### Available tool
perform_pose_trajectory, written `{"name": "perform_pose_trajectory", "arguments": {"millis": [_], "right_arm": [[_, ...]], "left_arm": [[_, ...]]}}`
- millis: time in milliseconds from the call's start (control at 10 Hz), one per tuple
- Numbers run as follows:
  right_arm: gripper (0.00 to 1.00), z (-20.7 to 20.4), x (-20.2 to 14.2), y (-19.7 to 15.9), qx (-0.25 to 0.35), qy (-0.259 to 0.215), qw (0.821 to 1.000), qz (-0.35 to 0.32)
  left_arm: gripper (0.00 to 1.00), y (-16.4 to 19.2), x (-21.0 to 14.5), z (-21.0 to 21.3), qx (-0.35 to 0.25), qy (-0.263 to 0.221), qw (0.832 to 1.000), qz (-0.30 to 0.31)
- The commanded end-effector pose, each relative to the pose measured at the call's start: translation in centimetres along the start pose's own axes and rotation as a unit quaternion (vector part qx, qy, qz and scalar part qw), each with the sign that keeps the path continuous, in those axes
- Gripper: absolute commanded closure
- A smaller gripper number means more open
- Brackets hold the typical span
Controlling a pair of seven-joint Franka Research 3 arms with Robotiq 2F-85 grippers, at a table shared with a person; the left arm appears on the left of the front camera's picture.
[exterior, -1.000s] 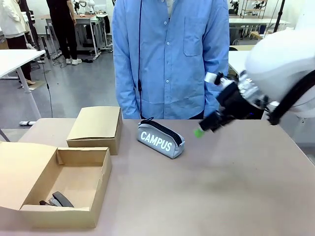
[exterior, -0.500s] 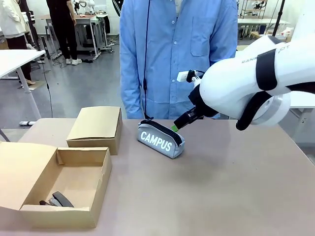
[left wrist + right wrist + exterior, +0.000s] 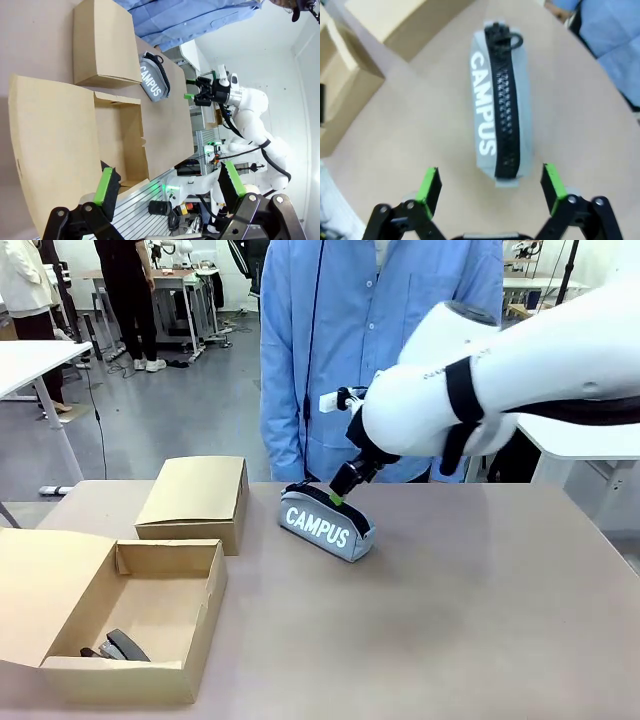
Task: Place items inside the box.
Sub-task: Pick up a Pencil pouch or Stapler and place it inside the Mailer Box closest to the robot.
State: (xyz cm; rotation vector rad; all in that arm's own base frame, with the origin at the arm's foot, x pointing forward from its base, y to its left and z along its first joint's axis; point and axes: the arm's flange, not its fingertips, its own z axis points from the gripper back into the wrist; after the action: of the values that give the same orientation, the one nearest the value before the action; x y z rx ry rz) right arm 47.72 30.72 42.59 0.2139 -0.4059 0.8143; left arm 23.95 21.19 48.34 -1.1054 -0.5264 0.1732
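Note:
The grey pencil case lettered "CAMPUS" [image 3: 326, 524] lies on the table in front of the person. My right gripper [image 3: 338, 492] hangs just above its near end, jaws open and empty. In the right wrist view the case [image 3: 500, 120] lies lengthwise ahead of the right gripper [image 3: 491, 186], zip up, its near end between the green pads. The box [image 3: 120, 680] stands open at the front left with a black stapler [image 3: 118, 645] inside. My left gripper [image 3: 170, 182] is open, high off the table, looking at the box [image 3: 120, 140], the case [image 3: 154, 82] and the right gripper [image 3: 196, 93].
A smaller closed cardboard box [image 3: 195, 495] sits behind the open one, left of the case. A person in a blue shirt [image 3: 380, 330] stands at the far edge. The table's right half [image 3: 500, 620] is bare.
My right arm has swung left across the table, from right of the pencil case to above it, its jaws staying open. The person has shifted slightly to the right.

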Motion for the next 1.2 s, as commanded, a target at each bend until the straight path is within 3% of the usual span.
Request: {"name": "perform_pose_trajectory", "arguments": {"millis": [0, 600, 1000, 1100], "right_arm": [[0.00, -2.3, 3.0, -0.8, -0.004, 0.029, 1.000, -0.010], [0.00, -9.1, 3.7, -1.8, 0.020, 0.084, 0.996, 0.005], [0.00, -10.2, 3.2, -1.7, 0.021, 0.085, 0.996, 0.018], [0.60, -10.2, 3.1, -1.8, 0.021, 0.093, 0.995, 0.017]], "left_arm": [[0.00, -0.1, 0.0, 0.0, -0.012, -0.005, 1.000, -0.010], [0.00, -0.1, 0.0, 0.0, -0.012, -0.005, 1.000, -0.010], [0.00, -0.1, 0.0, 0.0, -0.012, -0.005, 1.000, -0.010], [0.00, -0.1, 0.0, 0.0, -0.012, -0.005, 1.000, -0.010]]}}
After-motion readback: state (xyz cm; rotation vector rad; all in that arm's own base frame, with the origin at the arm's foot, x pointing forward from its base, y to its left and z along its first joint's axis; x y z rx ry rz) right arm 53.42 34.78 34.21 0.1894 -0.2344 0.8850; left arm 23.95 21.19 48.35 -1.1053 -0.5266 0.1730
